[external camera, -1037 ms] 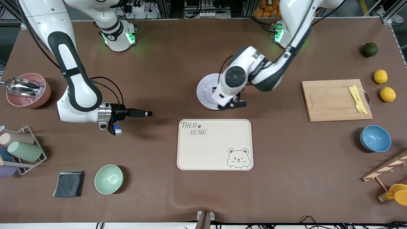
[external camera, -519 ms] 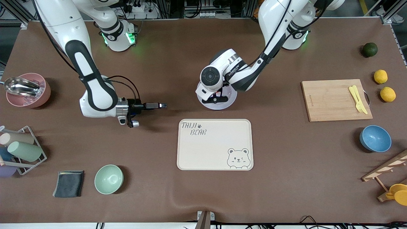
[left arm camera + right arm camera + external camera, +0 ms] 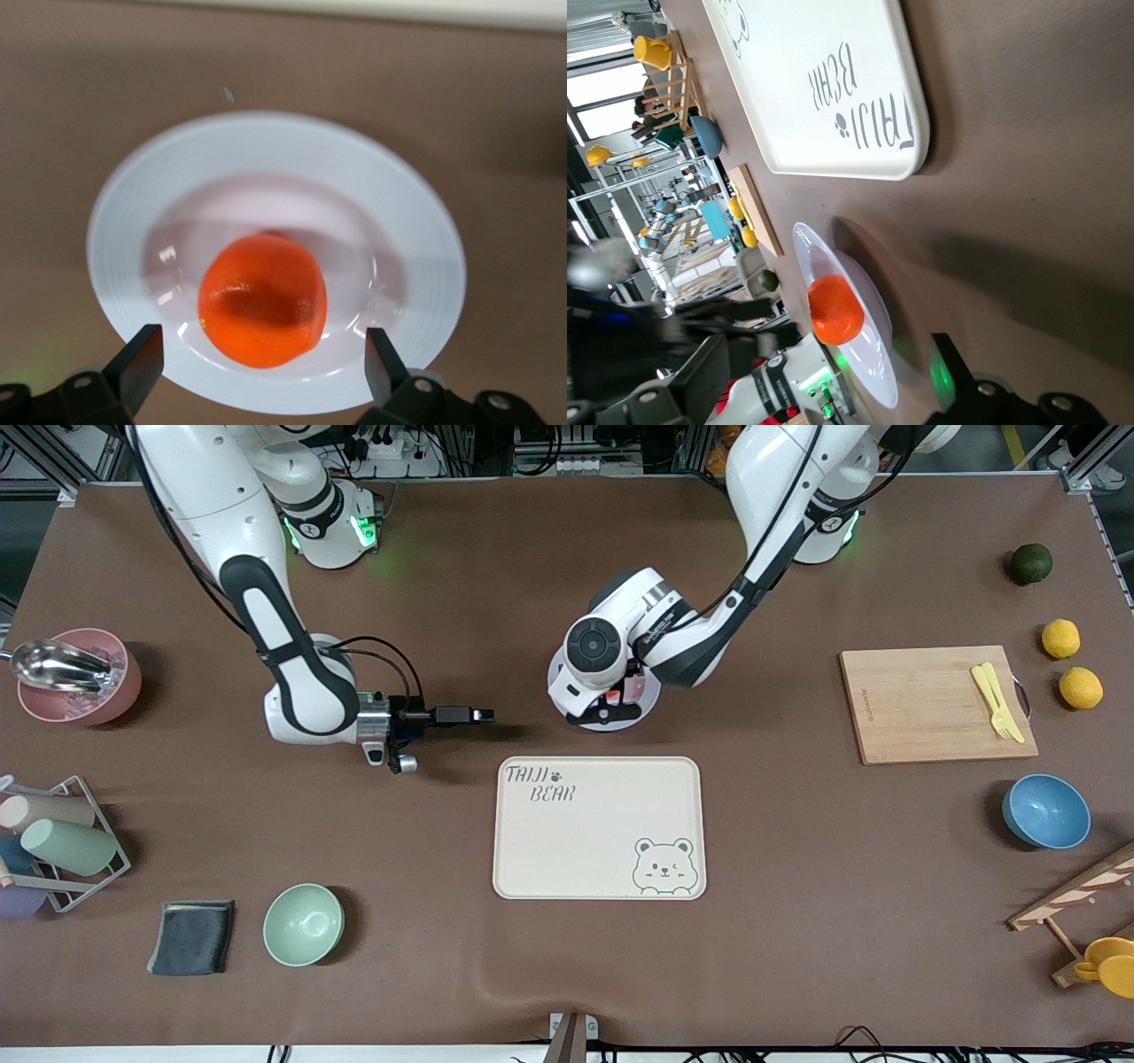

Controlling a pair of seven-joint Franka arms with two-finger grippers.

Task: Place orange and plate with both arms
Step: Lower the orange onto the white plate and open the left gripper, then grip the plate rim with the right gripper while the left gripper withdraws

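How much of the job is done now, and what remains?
Done: the orange lies in the plate, and the left gripper above it is open, fingers apart beside the fruit. In hand: the open right gripper is beside the plate. Left: the plate is not yet on the bear tray, probably its goal.

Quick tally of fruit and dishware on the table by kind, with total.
Orange: 1, on the plate
Lemons: 2
Dark green fruit: 1
Plate: 1
Bowls, pink, green, blue: 3
Bear tray: 1
Total: 9, not counting the cups in the racks
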